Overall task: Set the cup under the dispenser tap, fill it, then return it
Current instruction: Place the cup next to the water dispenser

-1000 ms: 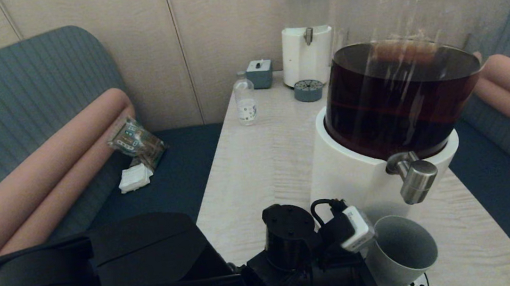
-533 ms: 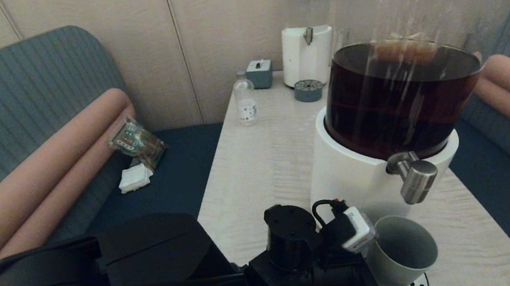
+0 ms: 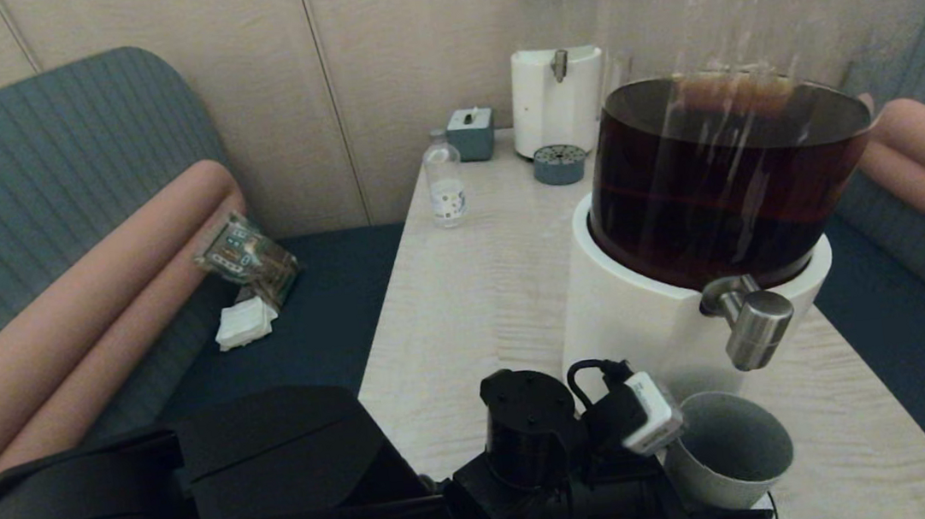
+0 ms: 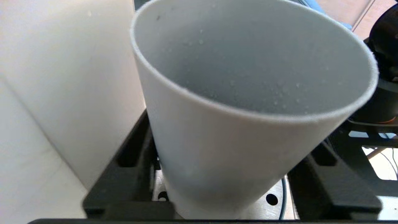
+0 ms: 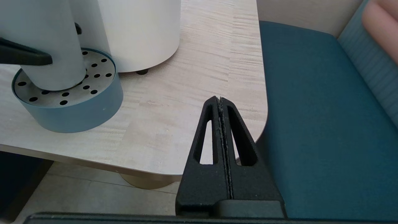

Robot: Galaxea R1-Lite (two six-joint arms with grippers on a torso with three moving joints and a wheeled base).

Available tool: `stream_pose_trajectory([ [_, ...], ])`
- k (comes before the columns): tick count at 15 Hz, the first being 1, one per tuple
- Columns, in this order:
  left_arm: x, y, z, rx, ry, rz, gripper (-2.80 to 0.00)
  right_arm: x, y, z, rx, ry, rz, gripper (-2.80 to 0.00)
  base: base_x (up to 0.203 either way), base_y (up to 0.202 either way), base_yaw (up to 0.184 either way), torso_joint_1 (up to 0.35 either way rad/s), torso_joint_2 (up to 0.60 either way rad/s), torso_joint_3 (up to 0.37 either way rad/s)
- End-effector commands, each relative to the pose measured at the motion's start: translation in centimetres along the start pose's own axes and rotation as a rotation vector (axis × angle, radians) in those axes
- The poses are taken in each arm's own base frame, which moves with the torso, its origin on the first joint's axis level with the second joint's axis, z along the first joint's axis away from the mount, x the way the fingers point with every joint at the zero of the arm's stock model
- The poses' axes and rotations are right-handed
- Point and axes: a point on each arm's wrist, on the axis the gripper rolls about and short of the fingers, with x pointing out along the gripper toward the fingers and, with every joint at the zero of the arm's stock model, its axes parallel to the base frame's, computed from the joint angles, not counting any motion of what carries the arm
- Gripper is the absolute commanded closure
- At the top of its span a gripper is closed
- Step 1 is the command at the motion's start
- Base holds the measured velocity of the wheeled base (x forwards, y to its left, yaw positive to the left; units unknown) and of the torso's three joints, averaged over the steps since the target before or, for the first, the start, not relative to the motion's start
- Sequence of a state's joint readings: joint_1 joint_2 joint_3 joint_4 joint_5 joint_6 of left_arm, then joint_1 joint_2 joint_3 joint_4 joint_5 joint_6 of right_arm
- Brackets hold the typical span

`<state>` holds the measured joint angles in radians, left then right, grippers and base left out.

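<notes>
Grey-green and matte, the cup (image 3: 731, 459) is held by the left gripper (image 4: 230, 174), whose black fingers (image 4: 326, 174) are closed against its lower wall on both sides. The cup is seated on the perforated steel drip tray (image 5: 65, 93) set in a blue-grey ring, close in front of the white base (image 3: 650, 326) of the large dispenser. In the head view the cup is seen below the dispenser tap (image 3: 752, 327), slightly nearer the robot, with its mouth open upward. Its inside is shown dry of liquid in the left wrist view, with only small droplets on the wall. Dark brown liquid is held in the clear tank (image 3: 728, 171) above.

The right gripper (image 5: 221, 130) is kept over the near corner of the pale wooden table (image 5: 192, 81), beside the blue bench seat (image 5: 311, 118), its fingers pressed fully together with nothing between them.
</notes>
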<state>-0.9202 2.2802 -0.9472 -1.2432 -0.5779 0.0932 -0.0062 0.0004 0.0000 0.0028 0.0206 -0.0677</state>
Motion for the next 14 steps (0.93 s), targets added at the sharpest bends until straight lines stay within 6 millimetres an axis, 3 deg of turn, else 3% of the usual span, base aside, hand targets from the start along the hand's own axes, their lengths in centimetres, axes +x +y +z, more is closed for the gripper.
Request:
stream_pose_trajectory([
  [1, 0.0, -0.1, 0.2, 0.005, -0.008, -0.006, 0.00, 0.1, 0.0, -0.3, 0.000, 0.007, 0.001, 0.00, 0.000, 0.000, 0.000, 0.000, 0.00, 0.000],
  [8, -0.4, -0.9, 1.1, 0.008, -0.016, -0.007, 0.00, 0.1, 0.0, -0.3, -0.001, 0.009, 0.001, 0.00, 0.000, 0.000, 0.000, 0.000, 0.00, 0.000],
  [14, -4.2, -2.6, 2.5, -0.038, 0.018, 0.076, 0.00, 0.1, 0.0, -0.3, -0.001, 0.007, 0.001, 0.00, 0.000, 0.000, 0.000, 0.000, 0.00, 0.000],
])
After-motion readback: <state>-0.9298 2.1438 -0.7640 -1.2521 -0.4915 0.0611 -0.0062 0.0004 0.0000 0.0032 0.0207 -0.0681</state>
